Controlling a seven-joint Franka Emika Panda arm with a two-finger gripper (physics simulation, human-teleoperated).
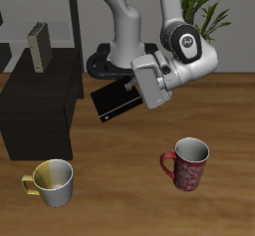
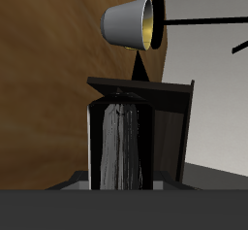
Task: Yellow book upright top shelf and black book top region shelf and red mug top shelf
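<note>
Table (image 1: 229,111); fingers (image 1: 137,89) clamp black book (image 1: 115,103) aloft.

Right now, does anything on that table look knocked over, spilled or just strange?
Nothing is spilled or knocked over. Both mugs, the red mug and the white-and-yellow mug, stand upright. The one oddity: the black book hangs tilted in mid-air, clamped in the gripper.

Soft, even light from above fills the exterior view, leaving the wooden tabletop (image 1: 224,111) evenly bright and without glare. The shelf (image 1: 40,116) stays a flat, nearly featureless black. The red mug (image 1: 186,165) casts only a faint shadow close around its base. Edges look slightly soft and low in resolution. In the wrist view the black book (image 2: 121,147) is dim, while the white-and-yellow mug (image 2: 131,24) is brightly lit inside and sharp.
</note>
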